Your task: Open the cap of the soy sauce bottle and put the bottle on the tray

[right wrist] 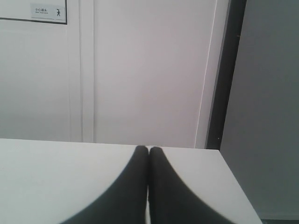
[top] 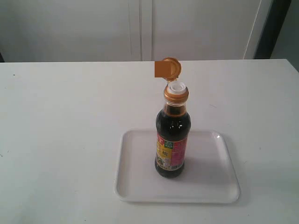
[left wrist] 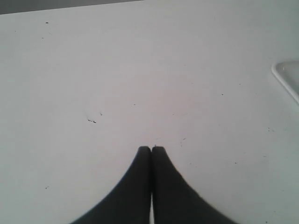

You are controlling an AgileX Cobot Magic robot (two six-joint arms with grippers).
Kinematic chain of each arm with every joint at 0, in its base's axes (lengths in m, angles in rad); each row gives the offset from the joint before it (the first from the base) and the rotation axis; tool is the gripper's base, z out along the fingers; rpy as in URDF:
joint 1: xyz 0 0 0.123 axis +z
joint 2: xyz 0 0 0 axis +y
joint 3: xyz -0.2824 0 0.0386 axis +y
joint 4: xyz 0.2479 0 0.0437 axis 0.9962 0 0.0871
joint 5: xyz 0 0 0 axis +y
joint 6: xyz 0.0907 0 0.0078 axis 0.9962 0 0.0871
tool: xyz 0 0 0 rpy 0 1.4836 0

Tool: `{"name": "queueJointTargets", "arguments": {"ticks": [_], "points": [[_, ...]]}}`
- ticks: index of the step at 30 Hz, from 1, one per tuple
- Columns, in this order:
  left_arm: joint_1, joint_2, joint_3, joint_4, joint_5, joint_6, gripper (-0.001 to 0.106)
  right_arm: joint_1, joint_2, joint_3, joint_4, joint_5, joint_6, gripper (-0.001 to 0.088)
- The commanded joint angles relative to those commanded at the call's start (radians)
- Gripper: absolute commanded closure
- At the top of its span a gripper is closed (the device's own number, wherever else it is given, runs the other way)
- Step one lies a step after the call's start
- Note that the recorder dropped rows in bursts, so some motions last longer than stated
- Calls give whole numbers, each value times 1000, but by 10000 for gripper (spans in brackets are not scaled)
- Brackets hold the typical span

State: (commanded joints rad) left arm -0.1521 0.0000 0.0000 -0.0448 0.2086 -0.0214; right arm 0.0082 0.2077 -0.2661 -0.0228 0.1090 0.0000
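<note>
The soy sauce bottle stands upright on the white tray, near its middle. The tray lies flat on the white surface. The golden-orange cap is open. Its lid is flipped up and back, and the white spout shows.

The left hand is clenched, its two dark tips pressed together with nothing between them. It hangs over a bare part of the surface, well apart from the tray, and only one tray corner shows at the edge of the left wrist view.

The right hand is clenched too and holds nothing. It points over the surface toward a pale wall.
</note>
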Motion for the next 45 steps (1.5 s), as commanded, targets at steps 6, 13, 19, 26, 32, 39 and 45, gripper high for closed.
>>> {"name": "queueJointTargets", "arguments": {"ticks": [6,13,19,26,32,39,45], "points": [[0,0,0,0,0,0,1053,0,-25,95,7,0,0,868],[0,0,0,0,0,0,1053,0,-109,202,7,2,0,868],[0,0,0,0,0,0,1053,0,-172,266,23,2,0,868],[0,0,0,0,0,0,1053,0,-185,266,23,72,0,868],[0,0,0,0,0,0,1053,0,-208,266,23,135,0,868],[0,0,0,0,0,0,1053,0,-208,266,23,213,0,868],[0,0,0,0,0,0,1053,0,-208,266,23,226,0,868]]}}
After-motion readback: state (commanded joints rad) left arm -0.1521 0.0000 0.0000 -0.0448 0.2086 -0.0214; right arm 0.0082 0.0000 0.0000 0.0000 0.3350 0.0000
